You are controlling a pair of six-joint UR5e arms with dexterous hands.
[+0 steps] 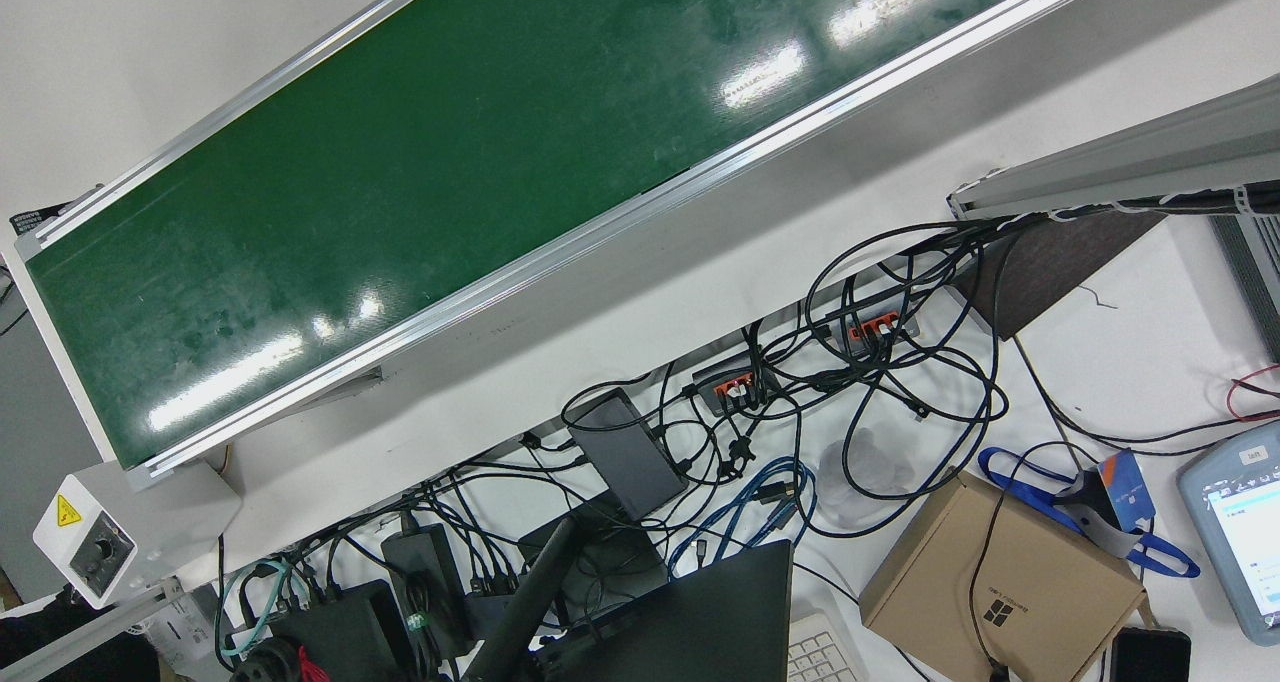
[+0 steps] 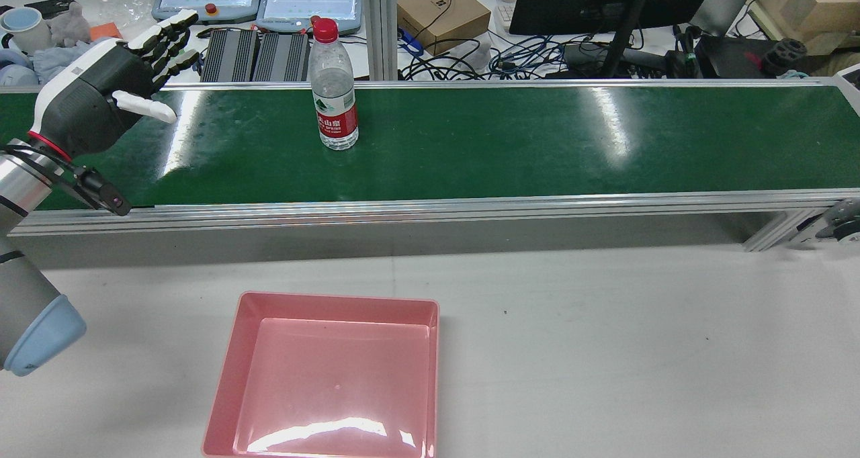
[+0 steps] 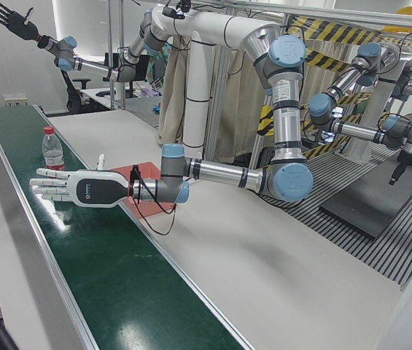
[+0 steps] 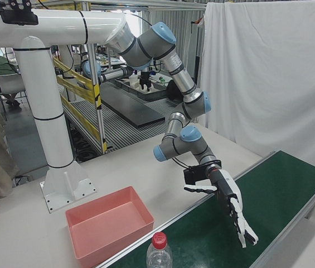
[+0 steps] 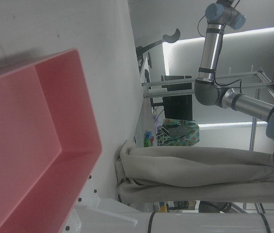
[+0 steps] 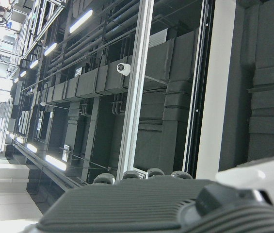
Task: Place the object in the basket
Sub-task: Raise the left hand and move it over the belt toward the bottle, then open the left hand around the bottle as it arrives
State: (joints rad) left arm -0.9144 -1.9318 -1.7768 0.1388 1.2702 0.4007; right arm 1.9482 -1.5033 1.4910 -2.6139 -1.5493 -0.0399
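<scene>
The water bottle (image 2: pixel 334 95) is standing upright on the green conveyor belt (image 2: pixel 504 142), left of centre in the upper part of the rear view, red cap up. The left hand (image 2: pixel 111 95) is hovering over the belt at the upper left of that frame, well apart from the bottle and touching nothing. Its fingers (image 2: pixel 164 38) are stretching out and spreading apart, holding nothing. In the left-front view the same hand (image 3: pixel 74 188) is lying flat above the belt at middle left, with the bottle (image 3: pixel 52 149) just behind it, nearer the frame's upper left.

The pink basket (image 2: pixel 232 350) is sitting on the white table (image 2: pixel 605 344) at the bottom of the rear view, with nothing in it, and the belt's aluminium rail is running between it and the bottle. Only bare belt is showing between hand and bottle.

The right hand (image 3: pixel 5 16) is showing only small, at the top left corner of the left-front view, raised high with fingers splayed and holding nothing.

In the left-front view the arm is covering most of the basket. The right-front view is cutting the bottle (image 4: pixel 159 254) off at the bottom edge. The left hand view is showing only part of the basket (image 5: pixel 54 145).
</scene>
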